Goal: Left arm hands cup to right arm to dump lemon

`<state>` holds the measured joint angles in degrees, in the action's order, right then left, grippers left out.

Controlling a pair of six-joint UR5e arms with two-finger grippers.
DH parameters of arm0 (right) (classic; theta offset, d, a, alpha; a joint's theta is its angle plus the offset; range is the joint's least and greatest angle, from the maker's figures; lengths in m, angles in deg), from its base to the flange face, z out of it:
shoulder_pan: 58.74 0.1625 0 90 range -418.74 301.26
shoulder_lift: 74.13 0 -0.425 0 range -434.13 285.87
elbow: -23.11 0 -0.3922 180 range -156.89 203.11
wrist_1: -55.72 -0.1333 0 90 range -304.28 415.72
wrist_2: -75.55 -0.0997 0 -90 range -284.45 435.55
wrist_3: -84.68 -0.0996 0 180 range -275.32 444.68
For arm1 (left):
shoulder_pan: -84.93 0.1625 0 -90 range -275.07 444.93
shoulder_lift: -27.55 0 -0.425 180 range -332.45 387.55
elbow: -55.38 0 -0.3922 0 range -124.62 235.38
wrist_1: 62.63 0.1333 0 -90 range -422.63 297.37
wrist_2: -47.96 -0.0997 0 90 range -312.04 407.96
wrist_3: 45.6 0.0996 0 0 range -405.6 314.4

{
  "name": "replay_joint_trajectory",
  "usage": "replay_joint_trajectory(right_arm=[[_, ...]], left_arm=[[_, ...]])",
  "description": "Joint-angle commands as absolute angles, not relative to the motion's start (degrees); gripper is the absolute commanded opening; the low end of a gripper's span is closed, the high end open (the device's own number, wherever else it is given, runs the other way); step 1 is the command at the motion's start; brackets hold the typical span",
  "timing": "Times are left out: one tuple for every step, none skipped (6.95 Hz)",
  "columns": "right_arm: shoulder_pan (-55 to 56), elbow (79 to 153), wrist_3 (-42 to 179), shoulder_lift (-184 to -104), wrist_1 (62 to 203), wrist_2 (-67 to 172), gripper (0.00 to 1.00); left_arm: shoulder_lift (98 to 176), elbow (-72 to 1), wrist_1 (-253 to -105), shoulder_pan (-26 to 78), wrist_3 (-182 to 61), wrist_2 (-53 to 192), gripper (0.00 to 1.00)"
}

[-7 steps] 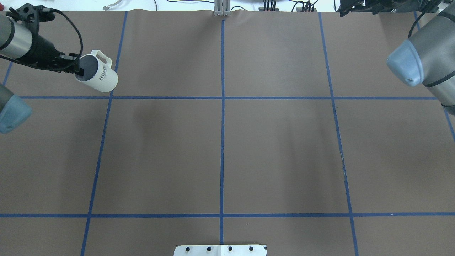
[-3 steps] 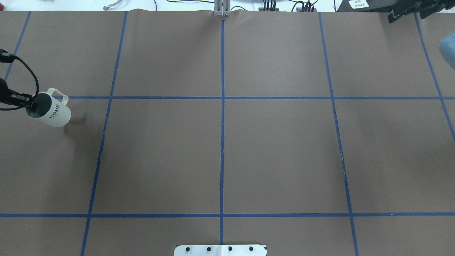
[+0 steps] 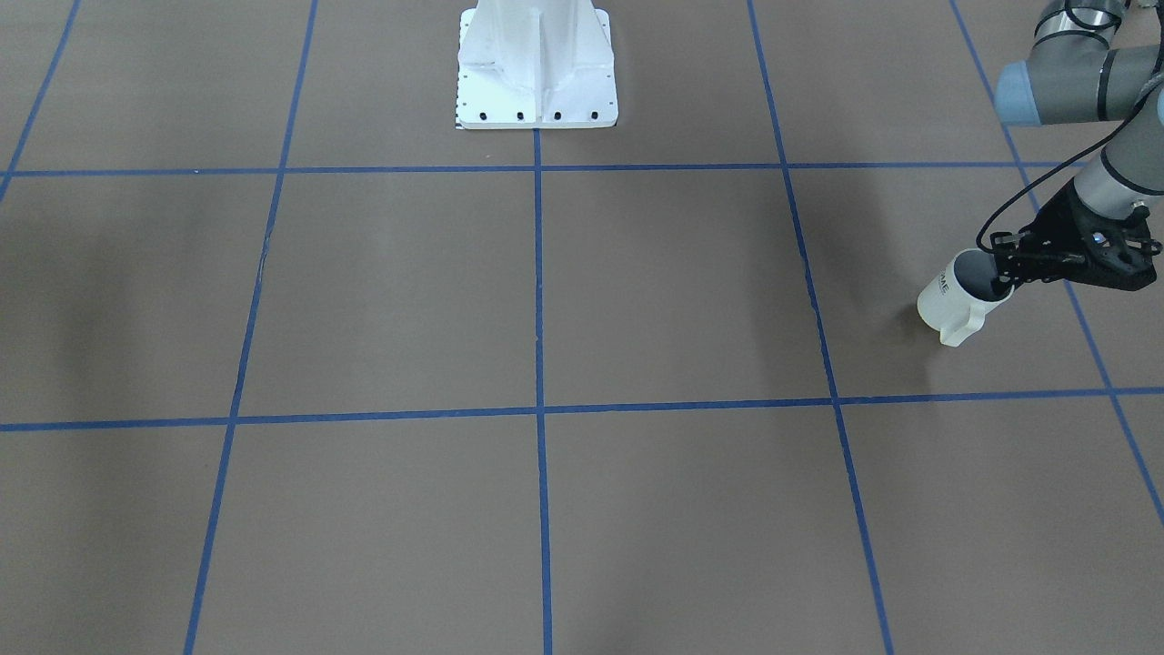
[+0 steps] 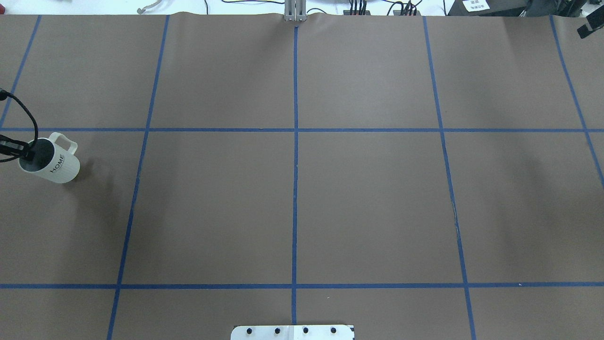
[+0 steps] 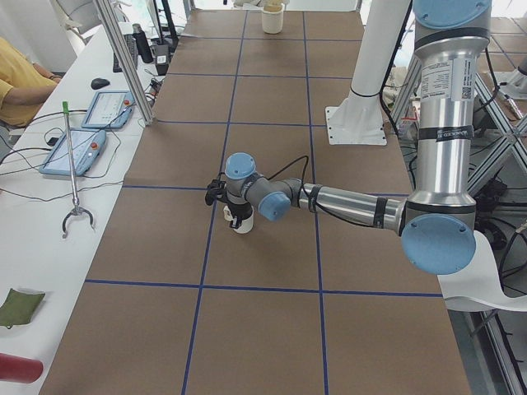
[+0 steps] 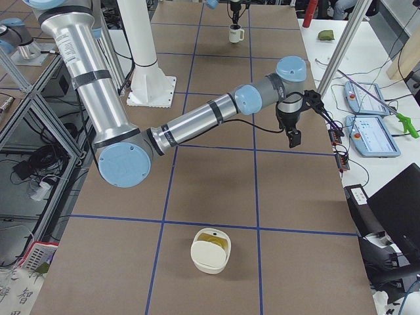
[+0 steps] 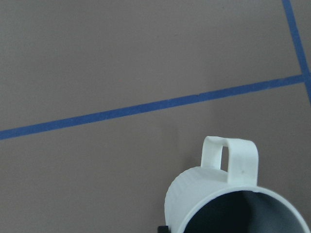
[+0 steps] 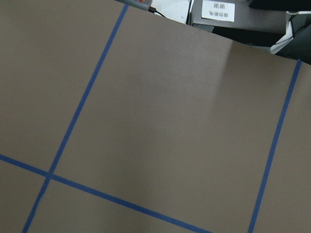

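At the lower edge of the left wrist view the cup (image 7: 218,204) is seen from just behind its rim. Its grey inside is in shadow and no lemon can be made out in it. The squarish handle is turned away from the robot's base.

The cup is pinched at its rim by the left gripper (image 3: 1000,268), one finger inside the mouth and one outside, at the robot's left end of the worktop (image 4: 377,198). The cup's long axis is upright, with the mouth up toward the gripper and the base down toward the worktop. Whether the base touches the surface cannot be told. "HOME" is read on the side in the overhead view; only "ME" shows from the front.

The left arm (image 5: 346,202) is plainly the nearer one. The right arm (image 6: 197,121) is stretched along the opposite end, so its right gripper (image 6: 293,131) is well apart from the cup. That gripper is wide open.

For the hand-over, the cup would have to be carried toward the centre.

Beyond the far edge a white label (image 4: 474,4) is too small to be read.
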<state>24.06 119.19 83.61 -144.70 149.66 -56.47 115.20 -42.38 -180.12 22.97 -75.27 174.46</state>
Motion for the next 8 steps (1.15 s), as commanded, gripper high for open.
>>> replay_joint_trajectory(right_arm=[[25.6, 118.4, 86.7, -150.1, 150.2, -56.6, 1.0], [26.1, 118.8, 86.9, -152.6, 149.3, -56.4, 1.0], [26.1, 118.2, 86.4, -157.0, 145.4, -56.4, 1.0], [26.1, 116.7, 87.0, -159.0, 140.7, -56.3, 1.0], [26.3, 116.5, 87.0, -160.0, 140.2, -56.0, 1.0], [26.3, 115.8, 87.0, -160.7, 140.2, -56.0, 1.0], [26.3, 115.5, 87.0, -161.7, 140.2, -56.0, 1.0], [26.3, 114.9, 87.0, -162.0, 140.2, -56.1, 1.0]], left_arm=[[114.2, -42.1, -181.7, 23.1, -73.1, 174.1, 0.99], [113.7, -42.5, -182.1, 22.8, -71.8, 174.5, 1.0], [113.9, -42.6, -181.7, 21.8, -71.7, 174.7, 1.0], [114.1, -42.6, -181.4, 18.3, -71.6, 174.9, 1.0], [113.9, -42.0, -180.5, 16.7, -66.1, 175.9, 1.0], [113.2, -42.1, -175.2, 10.8, -56.7, 177.3, 1.0], [113.1, -42.3, -168.3, 5.5, -46.8, 177.9, 1.0], [113.2, -42.1, -162.7, 0.3, -38.0, 177.9, 1.0]])
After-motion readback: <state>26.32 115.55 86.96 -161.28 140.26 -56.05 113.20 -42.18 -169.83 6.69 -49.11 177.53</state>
